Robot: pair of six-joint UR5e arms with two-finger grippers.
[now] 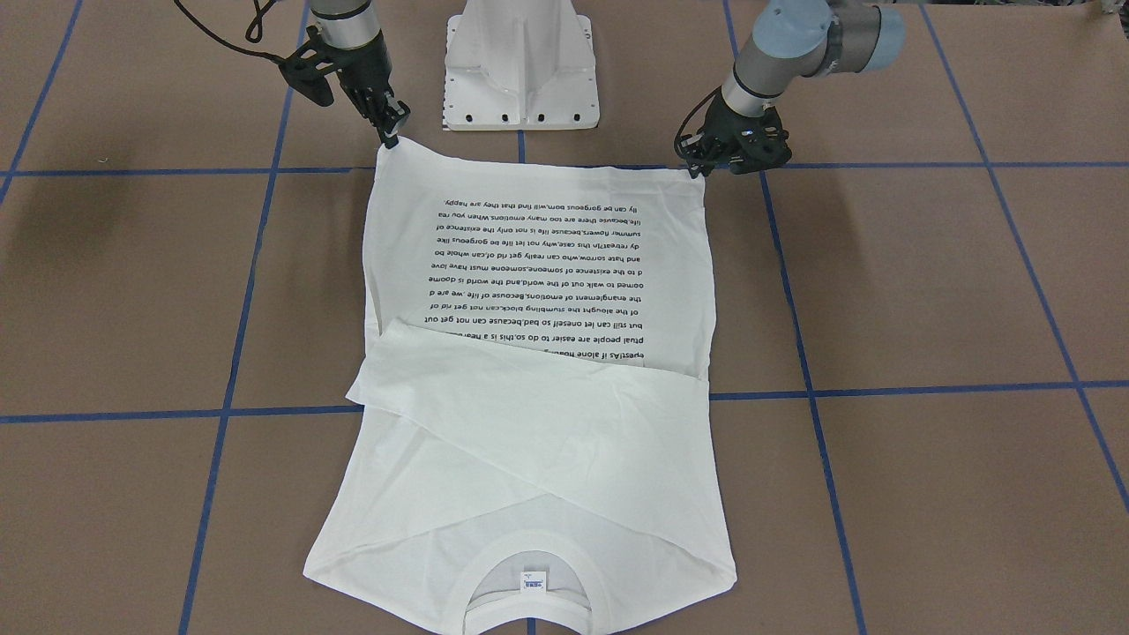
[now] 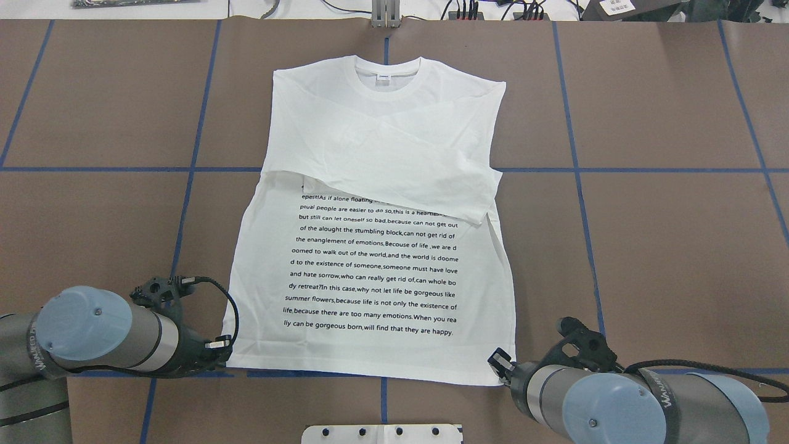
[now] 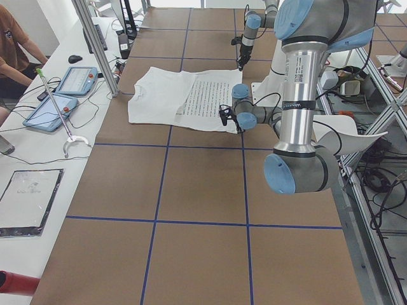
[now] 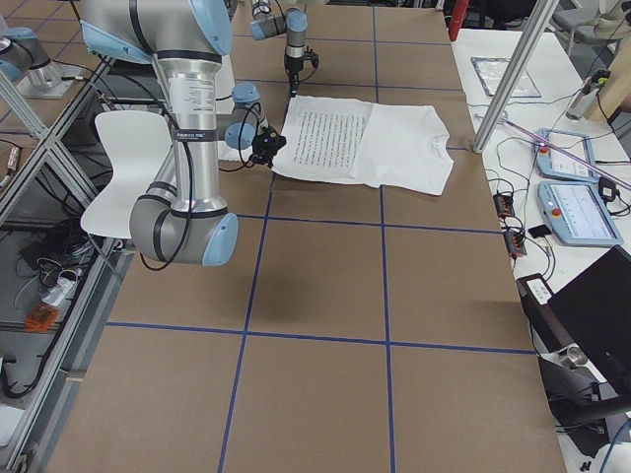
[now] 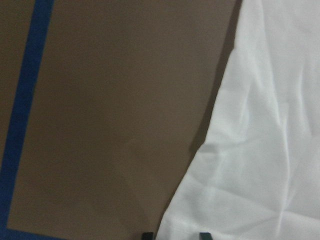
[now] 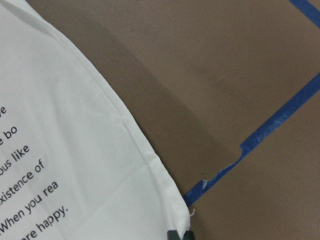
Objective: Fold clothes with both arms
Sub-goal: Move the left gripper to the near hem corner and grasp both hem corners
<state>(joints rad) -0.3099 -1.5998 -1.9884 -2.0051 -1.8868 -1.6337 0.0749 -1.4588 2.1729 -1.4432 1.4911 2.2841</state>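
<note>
Since its sleeves (image 2: 400,179) are crossed over the chest, the T-shirt (image 2: 370,271) lies flat on the counter (image 2: 647,246), collar (image 2: 387,74) far from the robot and hem (image 2: 370,361) nearest it, seemingly ready for a lengthwise fold. The hem corners are targeted so the edge rises evenly. The right gripper (image 2: 498,364) is pressed together on its corner. The left gripper (image 2: 227,351) is spread astride the other, probably about to close.

T-shirt (image 2: 370,142) on table (image 2: 666,246) (collar (image 2: 388,79) farthest)
</note>
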